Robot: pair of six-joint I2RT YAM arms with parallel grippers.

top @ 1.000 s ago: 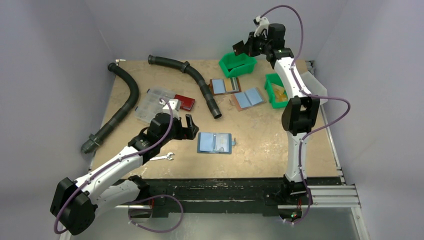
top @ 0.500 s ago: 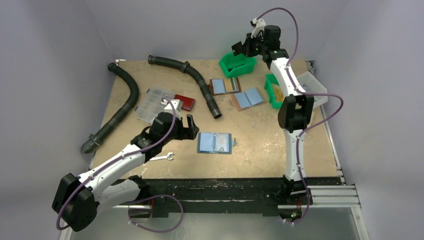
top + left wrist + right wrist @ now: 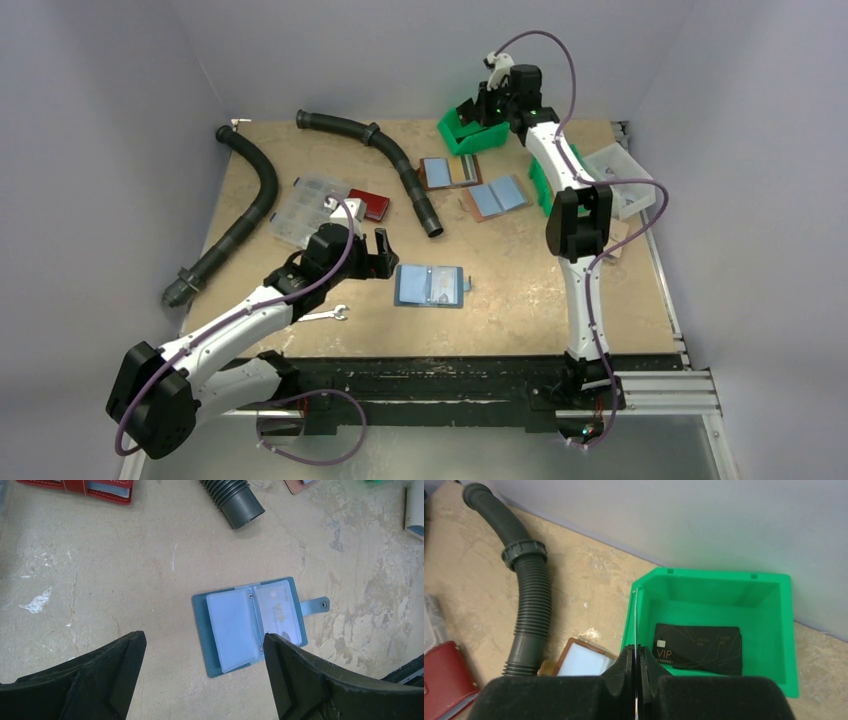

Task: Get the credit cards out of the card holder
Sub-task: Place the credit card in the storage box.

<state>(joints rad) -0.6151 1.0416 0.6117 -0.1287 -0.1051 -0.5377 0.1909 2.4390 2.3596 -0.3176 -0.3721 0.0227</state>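
The card holder (image 3: 430, 286) lies open and flat on the table, dark-blue outside with light-blue pockets and its snap tab to the right. In the left wrist view (image 3: 235, 630) a pale card (image 3: 277, 611) shows in its right pocket. My left gripper (image 3: 380, 252) is open and empty just left of the holder, and its jaws stand wide apart (image 3: 202, 637). My right gripper (image 3: 478, 103) is shut on a thin card seen edge-on (image 3: 636, 615), held above the left rim of a green bin (image 3: 724, 582). Black cards (image 3: 699, 647) lie in that bin.
Two brown holders with blue linings (image 3: 448, 171) (image 3: 497, 196) lie mid-back. There is a second green bin (image 3: 545, 180), a clear tub (image 3: 615, 165), two black hoses (image 3: 400, 165) (image 3: 245, 215), a red wallet (image 3: 368, 204), a clear organiser box (image 3: 305, 205) and a wrench (image 3: 328, 314).
My right arm has come down with the card and moved slightly left, over the left part of the back green bin. My left arm has barely moved.
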